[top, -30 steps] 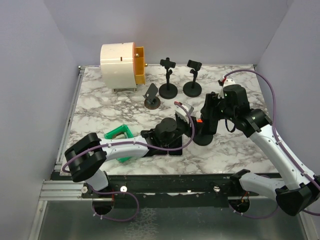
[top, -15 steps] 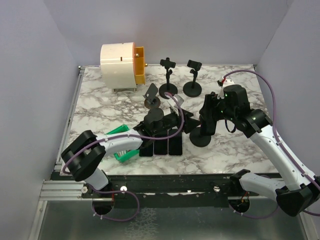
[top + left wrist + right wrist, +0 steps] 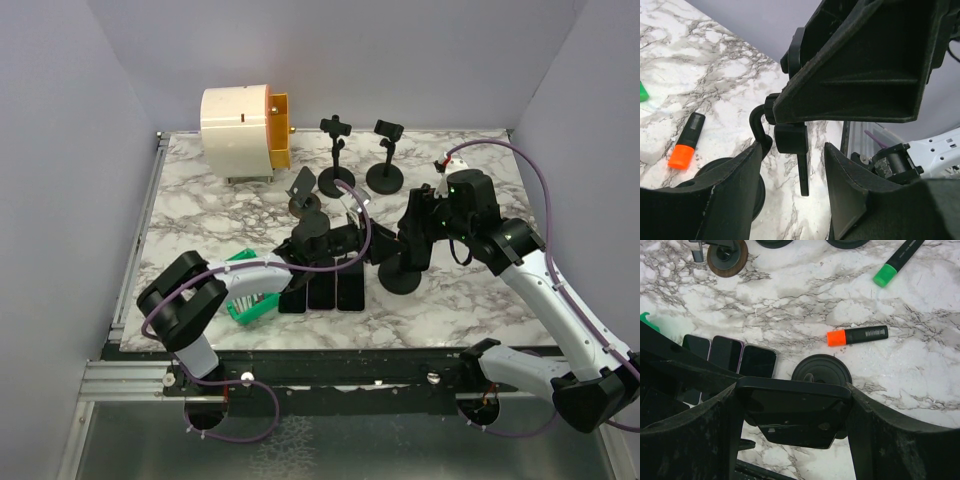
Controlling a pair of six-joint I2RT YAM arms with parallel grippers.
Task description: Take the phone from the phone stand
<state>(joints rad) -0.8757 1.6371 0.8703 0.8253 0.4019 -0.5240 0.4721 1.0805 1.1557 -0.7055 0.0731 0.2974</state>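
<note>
Right pincer (image 3: 793, 392): I see it closed on the two ends of the flat glossy black phone (image 3: 795, 415).
Phone: it sits just over the black round-based stand (image 3: 821, 370).
Left pincer (image 3: 793, 165): open around the stand's neck, gripping nothing.

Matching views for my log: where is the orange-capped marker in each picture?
Top external: not visible.
Left wrist: orange-capped marker, lower left.
Right wrist: right of centre, lying level.
Shared landmark: round black stand base, beside the marker in both wrist views, centre-right in the top view.
</note>
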